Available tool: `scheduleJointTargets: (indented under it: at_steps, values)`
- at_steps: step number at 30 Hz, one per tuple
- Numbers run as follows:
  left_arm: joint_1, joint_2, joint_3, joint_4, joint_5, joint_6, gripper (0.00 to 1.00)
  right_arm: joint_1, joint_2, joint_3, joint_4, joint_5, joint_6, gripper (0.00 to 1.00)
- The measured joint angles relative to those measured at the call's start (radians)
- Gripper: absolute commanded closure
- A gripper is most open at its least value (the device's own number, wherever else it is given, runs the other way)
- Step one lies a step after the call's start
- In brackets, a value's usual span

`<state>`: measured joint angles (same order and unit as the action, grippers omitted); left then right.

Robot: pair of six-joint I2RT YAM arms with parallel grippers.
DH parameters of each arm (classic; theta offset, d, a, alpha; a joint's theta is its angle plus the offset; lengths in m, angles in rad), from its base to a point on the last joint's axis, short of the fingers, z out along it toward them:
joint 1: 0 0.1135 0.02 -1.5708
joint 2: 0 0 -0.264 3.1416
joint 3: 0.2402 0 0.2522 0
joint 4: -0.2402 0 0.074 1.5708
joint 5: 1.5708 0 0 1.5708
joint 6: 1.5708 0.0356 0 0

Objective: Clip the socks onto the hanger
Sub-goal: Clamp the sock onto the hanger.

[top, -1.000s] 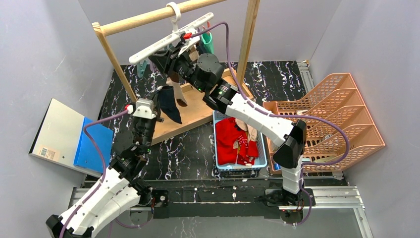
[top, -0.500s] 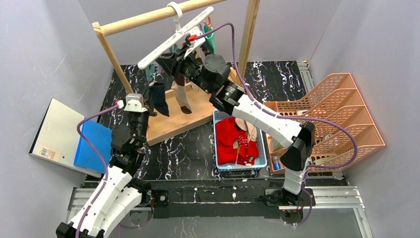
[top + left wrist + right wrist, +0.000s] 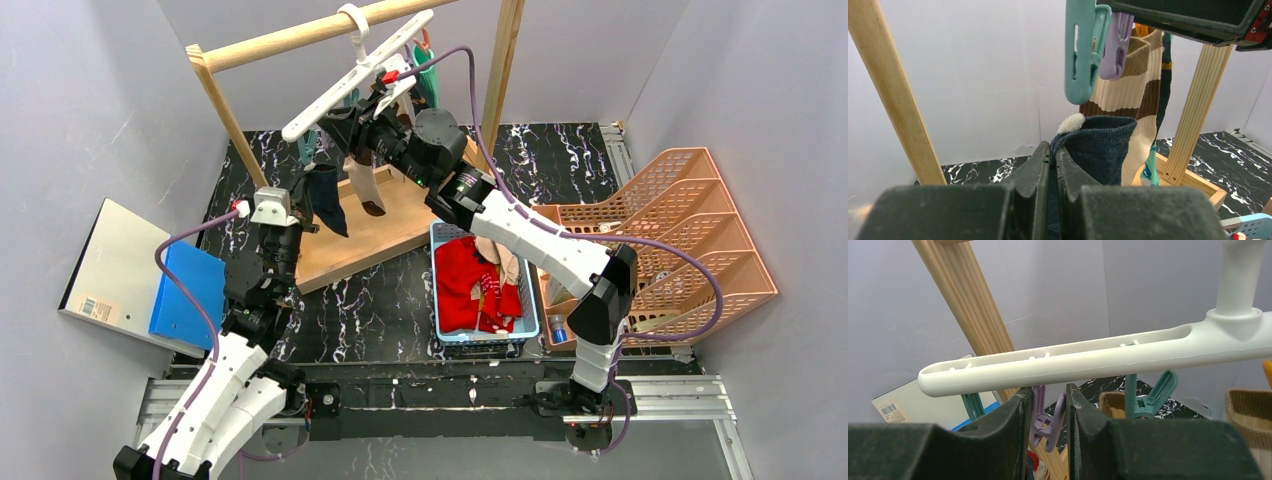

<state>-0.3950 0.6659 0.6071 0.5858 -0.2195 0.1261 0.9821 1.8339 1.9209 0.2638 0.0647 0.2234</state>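
The white hanger (image 3: 345,75) hangs by its hook from the wooden rail; its bar (image 3: 1073,357) crosses the right wrist view. My right gripper (image 3: 340,118) (image 3: 1049,392) sits just under the bar, fingers closed on a purple clip (image 3: 1048,420). Teal clips (image 3: 1148,395) hang on either side of it. My left gripper (image 3: 300,192) (image 3: 1053,147) is shut on the cuff of a dark navy sock (image 3: 1103,150) (image 3: 325,200), held just below a teal clip (image 3: 1080,55) and the purple clip (image 3: 1115,45). A brown-and-beige banded sock (image 3: 1130,90) hangs clipped behind.
The wooden rack's base (image 3: 370,235) and posts (image 3: 500,70) stand around the hanger. A blue basket (image 3: 485,338) holds red socks (image 3: 465,280) and a beige one. An orange file rack (image 3: 680,240) is at the right, a blue folder (image 3: 185,295) at the left.
My left gripper has carried the navy sock toward the clips. The hanger has swung round a little and my right gripper has moved with it.
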Motion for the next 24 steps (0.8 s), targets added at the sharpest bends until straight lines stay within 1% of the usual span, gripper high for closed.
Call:
scheduleJointTargets:
  at_steps: [24]
  values:
    - [0.0,0.061,0.045,0.045,-0.008,0.0,1.0,-0.007,-0.012,-0.037,0.031,-0.034,0.005,0.99]
